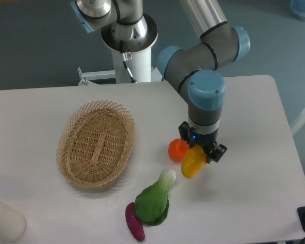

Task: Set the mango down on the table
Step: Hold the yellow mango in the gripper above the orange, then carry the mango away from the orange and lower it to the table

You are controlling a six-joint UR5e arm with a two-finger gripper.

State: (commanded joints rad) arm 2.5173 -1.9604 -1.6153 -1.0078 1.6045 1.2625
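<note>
The black two-finger pincer (203, 151) hangs from the grey and blue arm (206, 96) and points down at the worktop. It is closed on the upper end of the smooth oblong yellow mango (192, 162), whose orange-tinted top sits between the fingers while its yellow body slants down toward 7 o'clock below them. Whether the mango's lower tip touches the surface cannot be told from this view.

Just beside the mango, at its 10 o'clock, a round orange fruit (178, 148) rests on the large flat white worktop (254, 132); the two look close to touching. At 7 o'clock from the pincer lies a leafy green vegetable with a pale stalk (155, 201), its stalk end pointing up toward the mango. Against the leaves' lower left edge lies a small dark purple eggplant (134, 221).

Well apart at 9 o'clock from the pincer stands an oval wicker basket (95, 144), with nothing visible inside it. At the worktop's lower left corner, a cream-coloured cylinder (4, 221) is partly cut by the frame. The arm's white base column (132, 56) rises at 12 o'clock, behind the far edge.
</note>
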